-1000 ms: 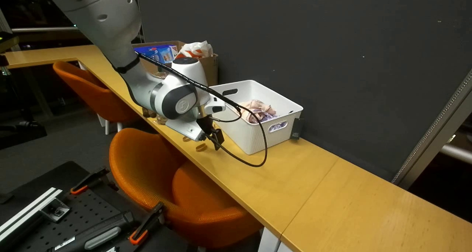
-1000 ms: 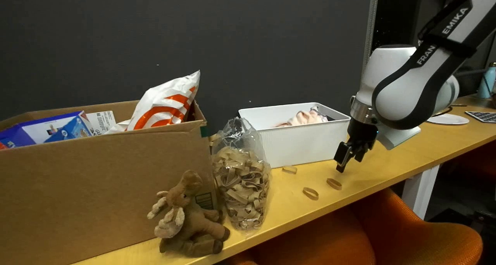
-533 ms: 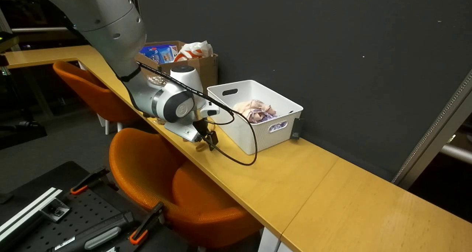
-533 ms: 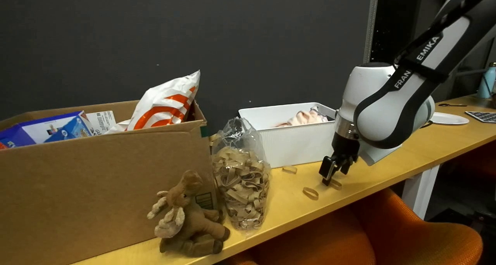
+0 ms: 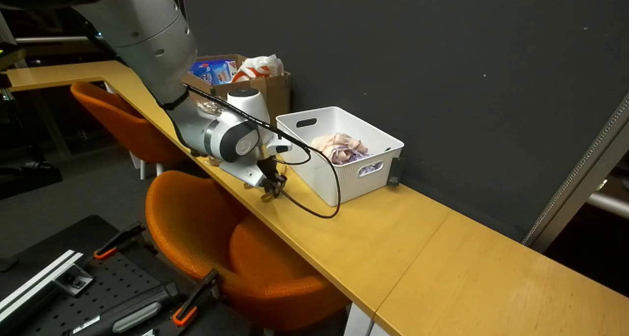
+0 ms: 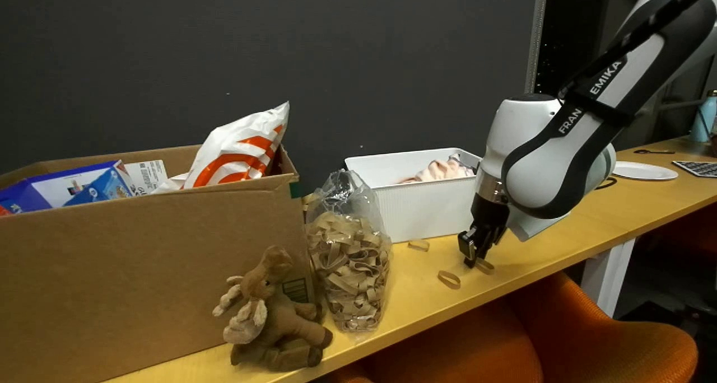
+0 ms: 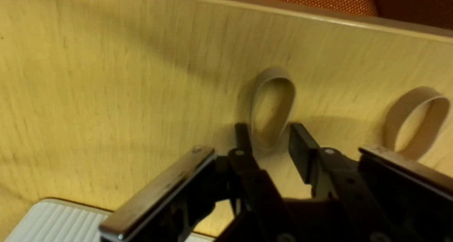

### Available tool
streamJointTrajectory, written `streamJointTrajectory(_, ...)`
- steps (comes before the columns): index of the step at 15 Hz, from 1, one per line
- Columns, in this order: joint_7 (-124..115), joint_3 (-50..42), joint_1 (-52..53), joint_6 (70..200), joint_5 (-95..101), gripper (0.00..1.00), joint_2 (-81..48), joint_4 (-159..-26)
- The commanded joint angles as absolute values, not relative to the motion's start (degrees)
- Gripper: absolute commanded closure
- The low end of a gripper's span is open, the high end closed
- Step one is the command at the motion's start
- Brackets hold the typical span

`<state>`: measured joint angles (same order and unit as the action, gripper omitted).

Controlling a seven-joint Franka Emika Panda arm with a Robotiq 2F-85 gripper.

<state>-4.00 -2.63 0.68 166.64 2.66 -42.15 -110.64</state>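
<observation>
"Where was the tan loop (image 7: pixel 286 102)?"
"On the worktop (image 7: pixel 106 104), one end between the jaws."
"Were they clenched on it?"
"No, they stood parted; whether they touched it, I couldn't tell."
"And around it?"
"A second loop (image 7: pixel 431 123) and a white basket (image 6: pixel 425 212) sat nearby."

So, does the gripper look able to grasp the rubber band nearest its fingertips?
Probably yes: the gripper stands open, its jaws on either side of the rubber band, with nothing else between.
</observation>
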Motion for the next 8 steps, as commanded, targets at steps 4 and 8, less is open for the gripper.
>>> streamJointTrajectory(4, -5.2, -3.4, 1.9, 167.1, 1.8, 1.0, -42.0, -110.3)
streamJointTrajectory(8, -6.6, -4.0, 4.0, 166.7, 2.2, 0.99, -40.4, -110.4)
